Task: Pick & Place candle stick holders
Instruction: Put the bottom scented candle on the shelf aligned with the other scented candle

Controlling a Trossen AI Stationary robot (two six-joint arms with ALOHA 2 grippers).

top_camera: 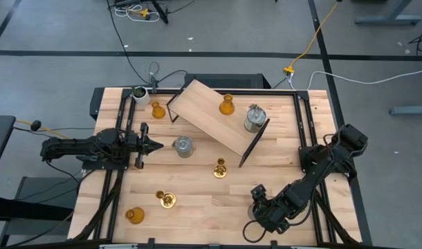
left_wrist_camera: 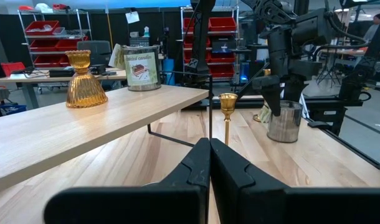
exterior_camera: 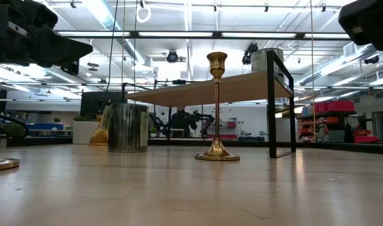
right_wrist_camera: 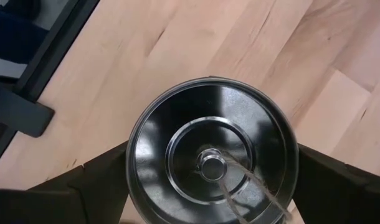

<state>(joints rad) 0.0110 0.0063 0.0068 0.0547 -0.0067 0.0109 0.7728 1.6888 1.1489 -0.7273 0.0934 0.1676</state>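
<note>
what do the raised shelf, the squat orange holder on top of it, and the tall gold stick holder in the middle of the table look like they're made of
The raised light wooden shelf shows pale grain and dark legs that look like metal. The squat amber-orange holder on it looks like ribbed glass, since it is translucent and glossy. The slim gold candlestick holder looks like polished brass or brass-plated metal, with bright reflections.

On the wooden tabletop (top_camera: 197, 200), a raised wooden shelf (top_camera: 204, 111) carries an amber glass holder (top_camera: 227, 105) and a silver metal cylinder (top_camera: 254, 119), with a slim brass candlestick (top_camera: 220, 168) in front of it.
</note>
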